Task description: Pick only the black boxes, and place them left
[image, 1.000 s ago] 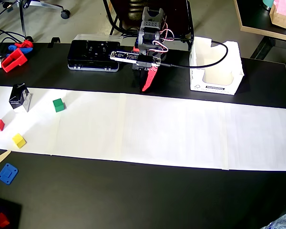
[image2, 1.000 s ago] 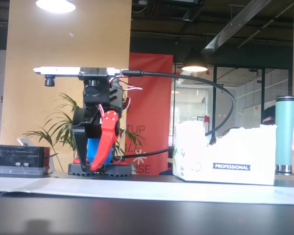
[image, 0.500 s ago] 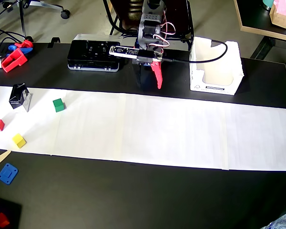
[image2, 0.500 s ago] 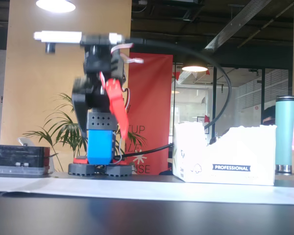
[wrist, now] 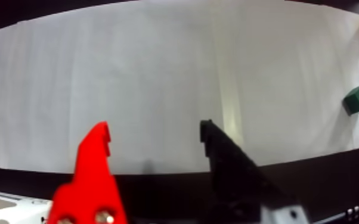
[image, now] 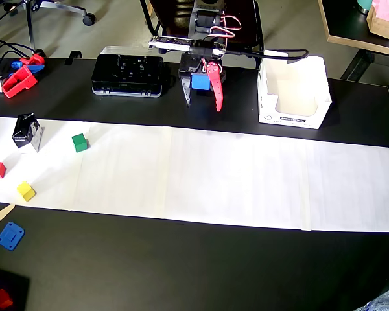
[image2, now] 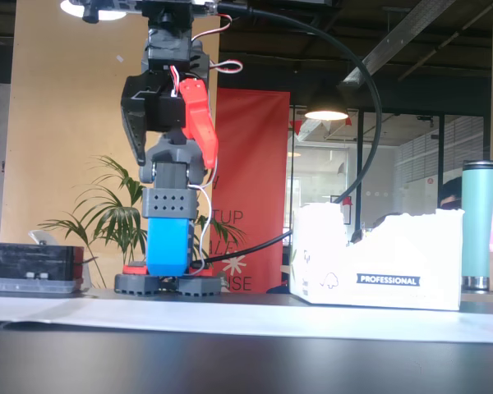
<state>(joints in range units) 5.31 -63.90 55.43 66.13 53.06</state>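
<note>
Black box, one visible: far from pincer, toward nine o'clock of the overhead view.

Pincer point(image: 202, 103) hangs released and empty at twelve o'clock over the surface point(image: 201, 272); black box point(image: 26, 130) stands on the white paper strip point(image: 233, 175) well apart, toward eight o'clock from it, tilted, beside the green cube point(image: 80, 142). White carton point(image: 293, 91) sits opposite, toward three o'clock.

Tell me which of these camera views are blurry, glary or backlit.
Wrist view: soft focus throughout, the open red-and-black gripper blurred, and the white paper strip curved as if by a wide lens. Fixed view: backlit by bright windows and lamps, but the arm and the torn white cardboard box look clear. Overhead view: evenly lit and sharp; the small black carton casts a faint shadow.
</note>
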